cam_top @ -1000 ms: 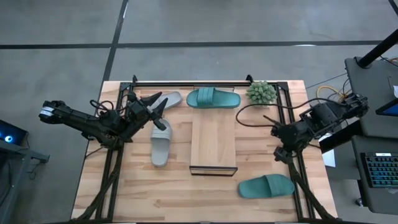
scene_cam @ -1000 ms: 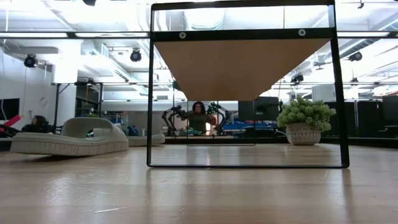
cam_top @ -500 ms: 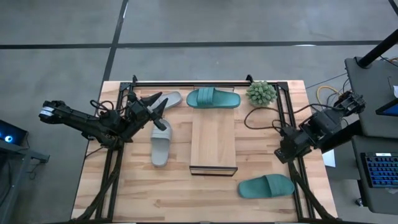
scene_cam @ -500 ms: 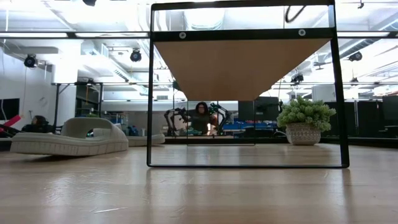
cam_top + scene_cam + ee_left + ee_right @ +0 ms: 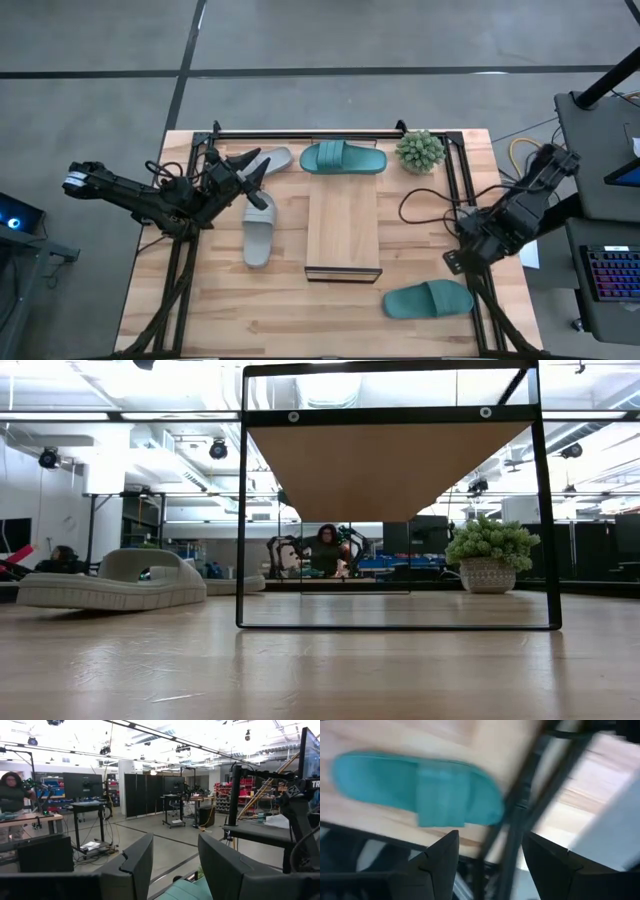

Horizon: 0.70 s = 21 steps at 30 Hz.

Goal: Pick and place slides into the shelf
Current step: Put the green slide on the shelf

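Observation:
Four slides lie sole-down, three on the wooden table and a teal one on top of the shelf. That teal slide [image 5: 343, 157] is at the far edge and another [image 5: 428, 299] at the near right. A grey slide [image 5: 258, 232] lies left of the shelf, and a second grey one [image 5: 278, 159] is partly hidden under my left gripper. The shelf [image 5: 343, 225], a light plank in a dark frame, stands mid-table. My left gripper [image 5: 258, 180] hangs open above the grey slides, holding nothing. My right gripper [image 5: 455, 262] points down, open, above the table just beyond the near teal slide [image 5: 415, 790].
A potted green plant [image 5: 420, 150] stands at the far right, next to the far teal slide. Dark frame rails run along the table's left, right and far sides [image 5: 455, 170]. Cables loop by the right arm [image 5: 420, 205]. A person sits far back in the room [image 5: 325, 548].
My right gripper has swung toward the table's near edge and sunk, rolling about its own axis, and now stands close to the near teal slide. Its fingers have stayed open. No slide has moved.

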Motion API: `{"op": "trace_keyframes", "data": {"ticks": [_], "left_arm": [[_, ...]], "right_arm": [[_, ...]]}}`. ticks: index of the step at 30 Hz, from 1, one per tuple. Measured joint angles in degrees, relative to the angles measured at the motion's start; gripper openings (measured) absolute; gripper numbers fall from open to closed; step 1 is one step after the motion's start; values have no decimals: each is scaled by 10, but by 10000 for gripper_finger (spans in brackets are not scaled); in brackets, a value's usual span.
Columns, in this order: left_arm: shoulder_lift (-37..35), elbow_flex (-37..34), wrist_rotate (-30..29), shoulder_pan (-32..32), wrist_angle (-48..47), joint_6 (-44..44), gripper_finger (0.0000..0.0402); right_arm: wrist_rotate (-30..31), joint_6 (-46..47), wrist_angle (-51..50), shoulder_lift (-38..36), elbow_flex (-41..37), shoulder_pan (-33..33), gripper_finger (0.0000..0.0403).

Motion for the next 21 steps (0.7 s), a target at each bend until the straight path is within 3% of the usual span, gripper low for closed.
{"op": "trace_keyframes", "data": {"ticks": [5, 11, 18, 21], "left_arm": [[0, 0, 0, 0, 0, 0, 141], [0, 0, 0, 0, 0, 0, 141], [0, -2, 0, 0, 0, 0, 141], [0, -3, 0, 0, 0, 0, 141]], "right_arm": [[57, 16, 110, -9, -38, 25, 208], [61, 54, 146, -14, -85, 60, 208], [139, 123, 217, -47, -139, 114, 208], [142, 140, 220, -54, -152, 132, 208]]}}
